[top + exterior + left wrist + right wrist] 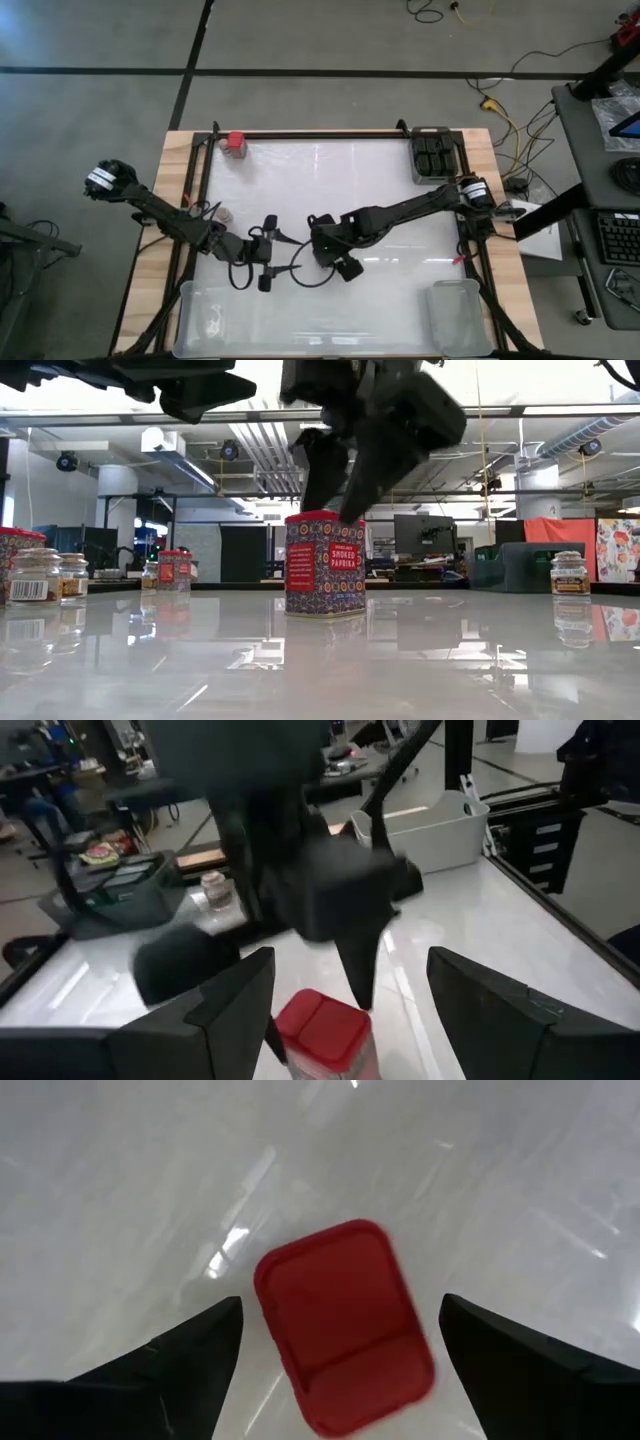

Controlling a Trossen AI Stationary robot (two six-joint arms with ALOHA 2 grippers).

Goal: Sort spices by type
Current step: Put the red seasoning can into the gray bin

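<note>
A red-topped paprika tin (325, 565) stands upright on its base on the white table; in the high view my right gripper hides it. My right gripper (342, 1302) hangs over the tin, pointing down and open. Its fingers stand on either side of the red lid (345, 1325) with a gap to each. My left gripper (350, 982) is open and level, reaching in from the table's left, with the tin (325, 1035) just ahead between its fingers. In the high view the two grippers (268, 252) (325, 240) meet near the table's middle.
Another red-topped tin (237, 141) stands at the far left corner and a round jar (225, 215) near the left edge. Black jars fill a tray (435, 155) at the far right. Clear bins (215, 320) (460, 315) sit along the near edge. More jars (35, 575) (568, 572) show low.
</note>
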